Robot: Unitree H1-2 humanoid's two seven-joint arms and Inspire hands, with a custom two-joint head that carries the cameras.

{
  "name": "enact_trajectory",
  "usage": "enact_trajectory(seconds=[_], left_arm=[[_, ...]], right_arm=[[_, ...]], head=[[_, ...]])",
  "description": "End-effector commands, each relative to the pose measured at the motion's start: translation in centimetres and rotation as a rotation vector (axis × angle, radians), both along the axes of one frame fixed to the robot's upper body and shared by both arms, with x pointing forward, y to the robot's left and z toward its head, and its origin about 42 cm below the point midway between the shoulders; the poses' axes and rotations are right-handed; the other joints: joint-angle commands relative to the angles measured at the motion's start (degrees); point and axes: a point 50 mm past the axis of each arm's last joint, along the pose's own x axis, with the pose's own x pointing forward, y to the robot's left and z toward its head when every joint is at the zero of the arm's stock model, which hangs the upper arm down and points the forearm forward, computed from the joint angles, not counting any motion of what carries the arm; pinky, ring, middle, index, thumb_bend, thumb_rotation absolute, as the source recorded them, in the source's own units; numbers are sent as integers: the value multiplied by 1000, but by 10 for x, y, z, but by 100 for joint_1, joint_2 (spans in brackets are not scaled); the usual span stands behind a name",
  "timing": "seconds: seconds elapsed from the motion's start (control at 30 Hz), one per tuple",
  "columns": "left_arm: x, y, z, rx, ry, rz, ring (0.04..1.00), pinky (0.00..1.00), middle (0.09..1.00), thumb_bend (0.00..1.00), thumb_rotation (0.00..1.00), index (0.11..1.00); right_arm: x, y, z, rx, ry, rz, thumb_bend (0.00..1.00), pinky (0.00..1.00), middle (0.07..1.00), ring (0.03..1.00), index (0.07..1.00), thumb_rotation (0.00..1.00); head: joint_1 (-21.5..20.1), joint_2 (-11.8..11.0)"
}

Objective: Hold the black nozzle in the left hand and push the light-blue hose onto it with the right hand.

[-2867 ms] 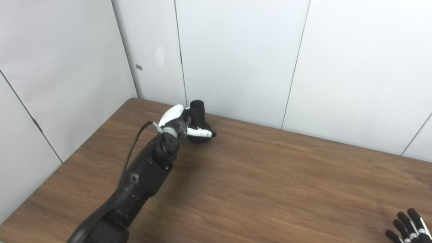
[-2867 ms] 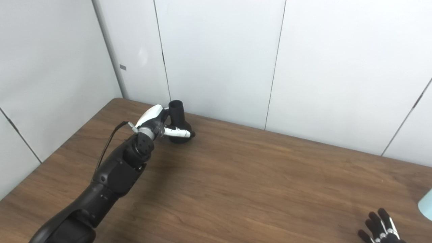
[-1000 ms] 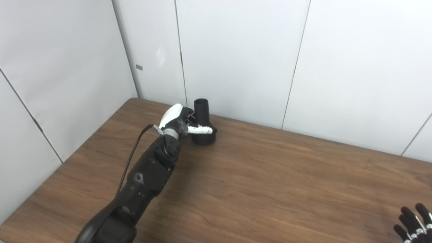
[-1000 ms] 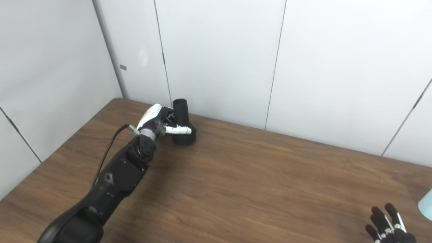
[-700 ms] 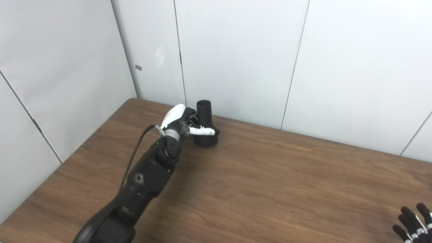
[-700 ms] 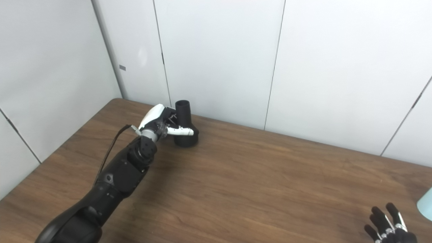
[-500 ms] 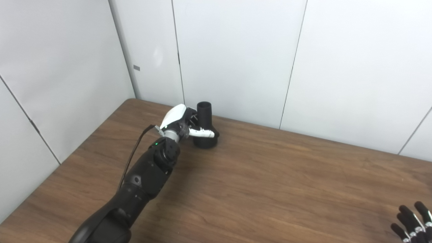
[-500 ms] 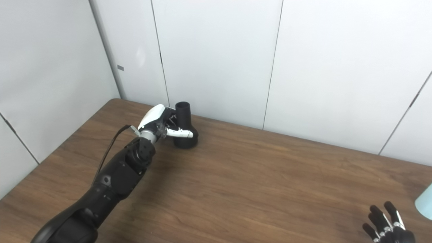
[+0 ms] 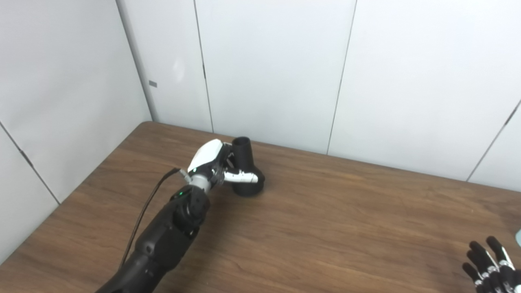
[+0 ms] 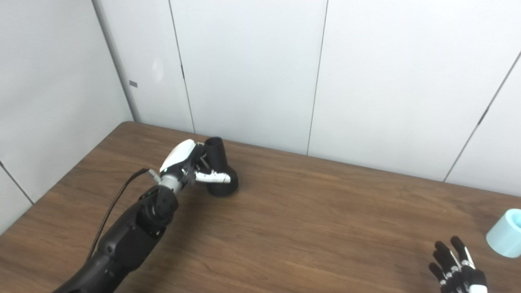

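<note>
I see the brown wooden table point(image 10: 325, 211) filling the lower part of both head views, with white wall panels point(image 10: 252, 69) behind it. My left arm point(image 9: 167, 232) reaches diagonally across the left side of the table toward the far edge. At its end, the left hand point(image 9: 211, 165) is wrapped on the black nozzle point(image 9: 245, 173): the white thumb point(image 9: 241, 177) lies across the front of the nozzle's flared base, and the fingers sit behind the narrow neck, mostly hidden, so I read it as a closed grip on the nozzle. The nozzle has its wide end down and its narrow open end up, leaning slightly left; I cannot tell whether its base touches the tabletop. The light-blue hose point(image 10: 504, 239) shows as a short pale cylinder at the far right edge of the table, well apart from the nozzle and just beyond my right hand point(image 10: 456, 268). That hand is at the bottom right corner, black fingers spread and pointing up, holding nothing.
</note>
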Motion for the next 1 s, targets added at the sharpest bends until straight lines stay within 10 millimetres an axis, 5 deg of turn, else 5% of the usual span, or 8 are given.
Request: enact_trajectory(seconds=[0.0, 0.33, 0.47, 0.63, 0.77, 0.97], left_arm=[[-1, -3, 15, 2, -35, -8, 461, 387, 492, 524, 0, 489], [-38, -39, 19, 9, -67, -99, 485, 427, 452, 527, 0, 496], [-51, -48, 18, 34, -98, -142, 359, 278, 470, 526, 0, 488], [-63, -57, 16, 11, -112, -162, 452, 406, 412, 522, 0, 499], [-73, -65, 18, -22, -112, -175, 420, 333, 411, 523, 0, 496], [-89, -83, 21, -5, -107, -210, 586, 541, 495, 524, 0, 484]], right_arm=[[3, -1, 15, 0, -74, -6, 548, 917, 924, 941, 968, 992], [5, -1, 12, 2, -78, -7, 552, 919, 913, 937, 962, 982], [4, 4, 13, -16, -75, -5, 566, 915, 909, 931, 960, 998], [2, 8, 14, -16, -80, -19, 568, 874, 897, 912, 948, 997], [0, 8, 16, -24, -84, -24, 574, 875, 895, 913, 949, 986], [-3, 8, 22, -43, -87, -53, 595, 849, 874, 893, 936, 966]], head=[[-65, 13], [-560, 111], [-791, 144], [-978, 170], [-1118, 213], [-1292, 261]])
